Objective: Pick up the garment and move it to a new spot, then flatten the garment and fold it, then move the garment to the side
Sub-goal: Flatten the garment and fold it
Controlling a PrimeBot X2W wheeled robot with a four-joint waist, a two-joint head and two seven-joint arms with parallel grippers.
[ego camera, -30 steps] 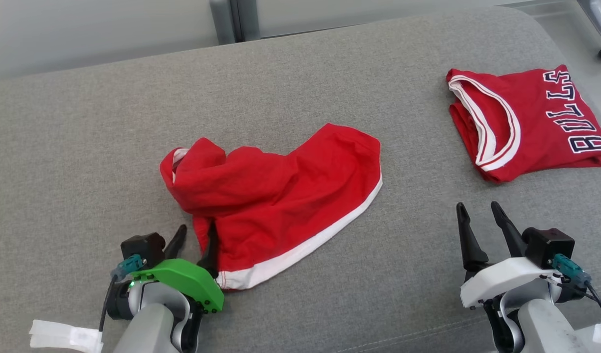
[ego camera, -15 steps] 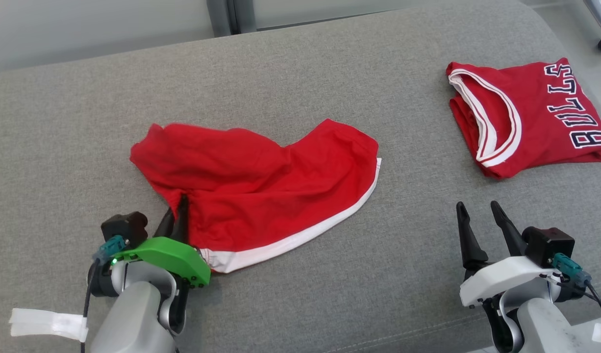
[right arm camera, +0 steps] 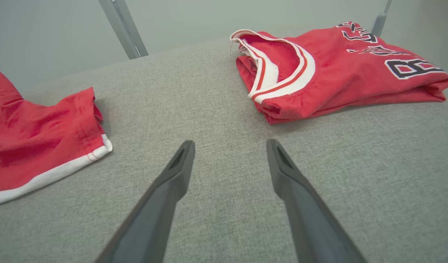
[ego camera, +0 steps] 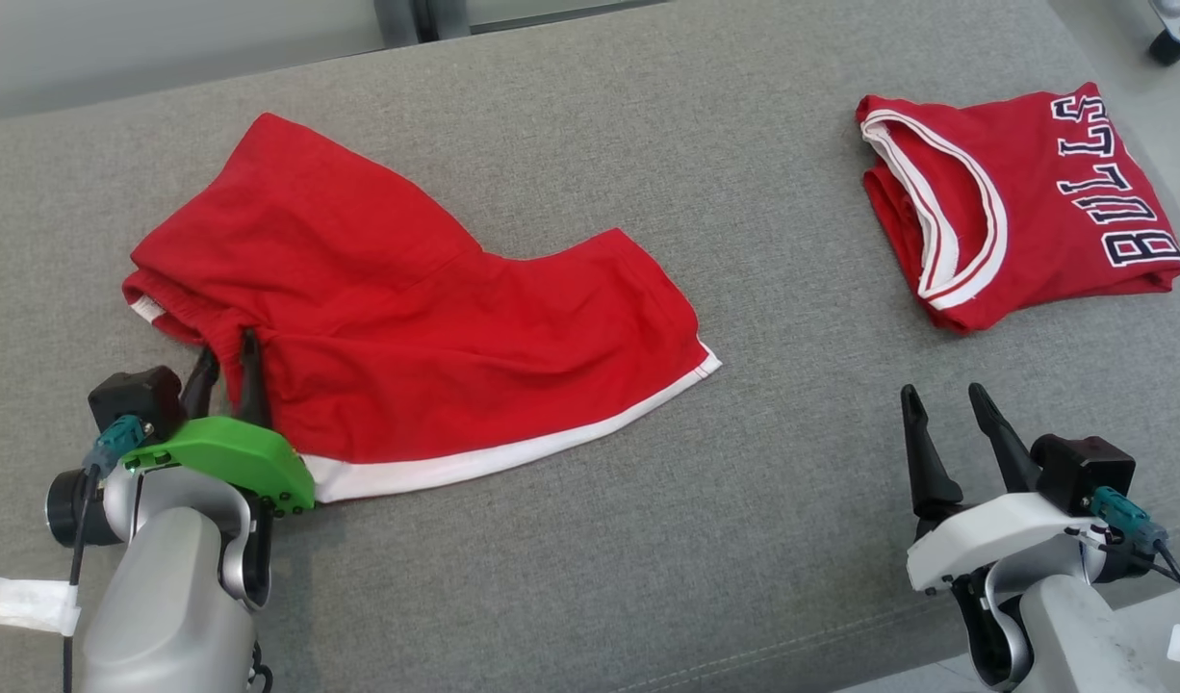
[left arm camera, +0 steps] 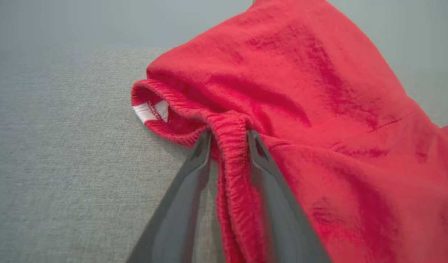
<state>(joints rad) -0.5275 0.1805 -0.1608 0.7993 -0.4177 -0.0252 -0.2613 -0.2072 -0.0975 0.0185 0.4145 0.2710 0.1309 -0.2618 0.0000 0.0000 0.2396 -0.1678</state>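
Note:
The garment (ego camera: 436,318) is a pair of red shorts with a white hem, spread over the grey cushioned surface (ego camera: 648,539) at centre left. My left gripper (ego camera: 227,361) is at the shorts' lower left edge, partly open around the elastic waistband. The left wrist view shows the gathered waistband between the fingers of that gripper (left arm camera: 229,135), with the garment (left arm camera: 300,91) rising beyond and a white label at the band's fold. My right gripper (ego camera: 942,395) stands open at the lower right, well clear of the cloth. Its wrist view shows the right gripper (right arm camera: 231,143) over bare fabric, with the garment's hem (right arm camera: 34,146) at the left.
A folded red jersey (ego camera: 1013,202) with white trim and dark lettering lies at the far right; it is also ahead of the right gripper as the jersey (right arm camera: 337,73). Bare grey surface lies between the two pieces. The cushion's front edge runs along the bottom right.
My left gripper closed on the waistband and drew it to the left, spreading the crumpled shorts wider. The head camera has shifted too. The right gripper stayed open in place.

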